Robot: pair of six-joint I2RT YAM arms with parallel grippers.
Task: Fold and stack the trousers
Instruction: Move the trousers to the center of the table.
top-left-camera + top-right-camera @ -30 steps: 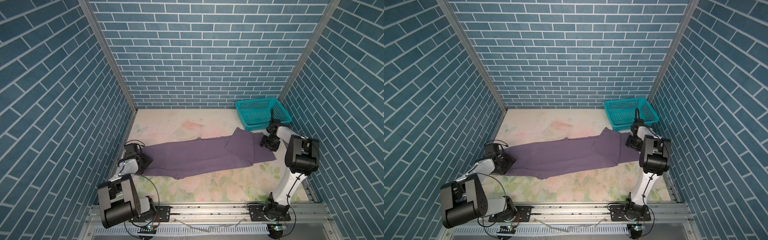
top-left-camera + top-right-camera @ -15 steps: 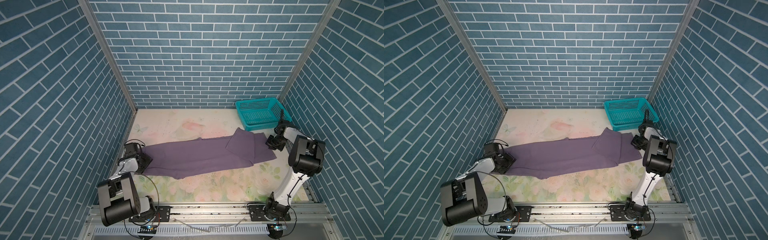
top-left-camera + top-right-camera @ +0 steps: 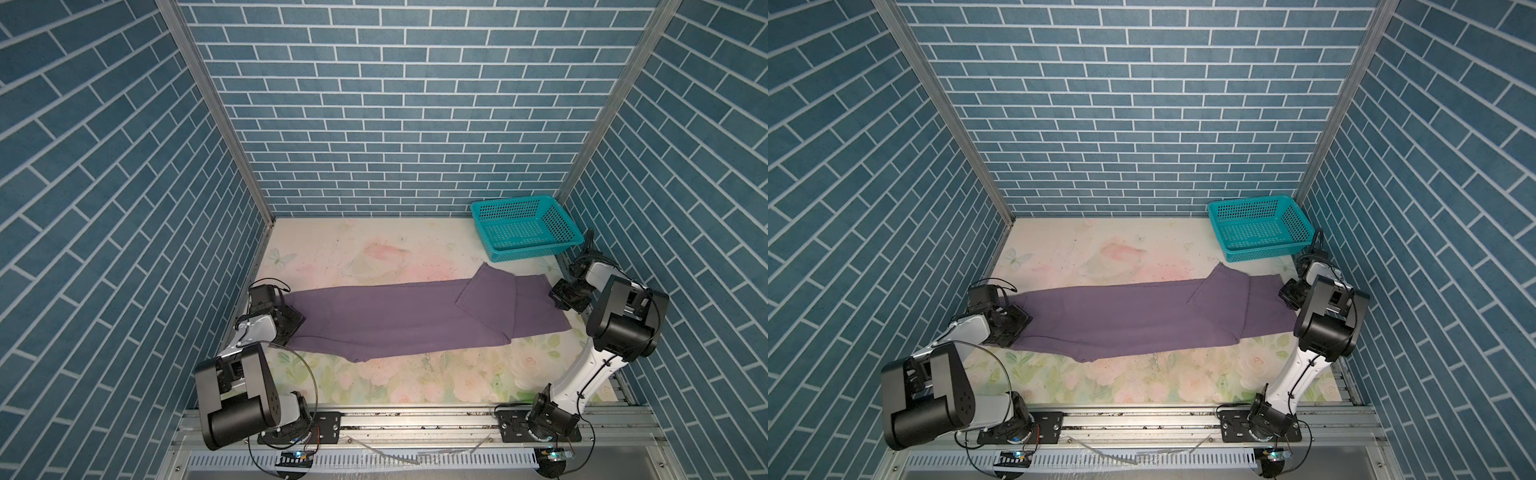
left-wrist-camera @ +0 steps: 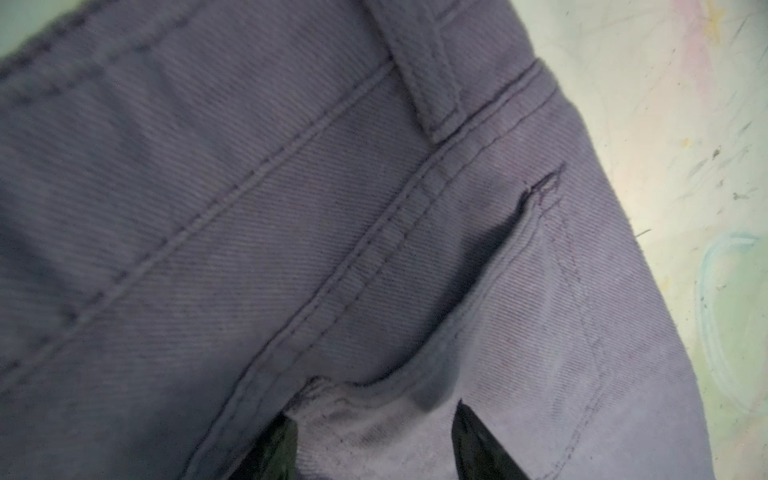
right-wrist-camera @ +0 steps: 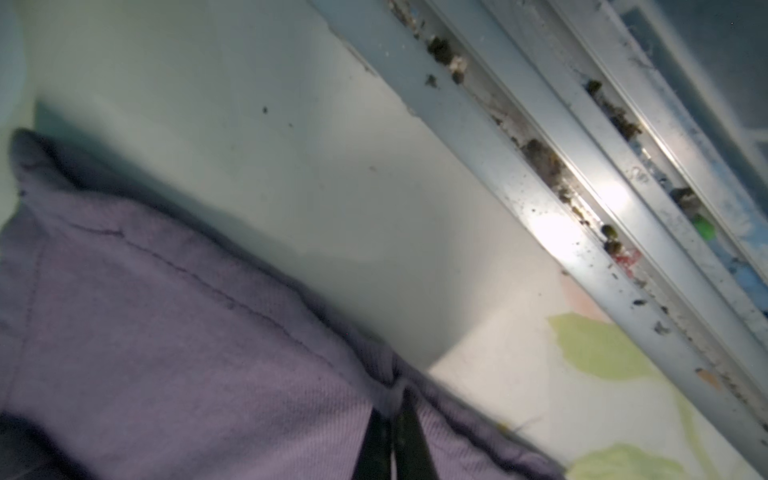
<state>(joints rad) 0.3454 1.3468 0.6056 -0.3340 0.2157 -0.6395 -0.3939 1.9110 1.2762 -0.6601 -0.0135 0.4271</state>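
Observation:
The purple trousers point(image 3: 415, 320) point(image 3: 1142, 320) lie flat across the floral mat in both top views, with one leg end folded back over the other at the right. My left gripper point(image 3: 291, 322) point(image 3: 1013, 326) rests on the waist end at the left. In the left wrist view it point(image 4: 374, 440) is open, and its dark fingertips point(image 4: 478, 440) stand apart on bunched waist fabric point(image 4: 374, 249). My right gripper point(image 3: 561, 297) point(image 3: 1289, 297) sits at the hem on the right. In the right wrist view it point(image 5: 392, 415) is shut on the hem's edge point(image 5: 291, 332).
A teal mesh basket point(image 3: 513, 202) point(image 3: 1250, 203) stands at the back right corner, just behind the right arm. An aluminium rail point(image 5: 540, 199) runs along the mat's right edge beside the hem. Blue brick walls close in three sides.
The right gripper has slid from above the leg end out to its right hem edge and shut on the fabric there. The left gripper has stayed put, and the trousers' right end has been pulled further to the right.

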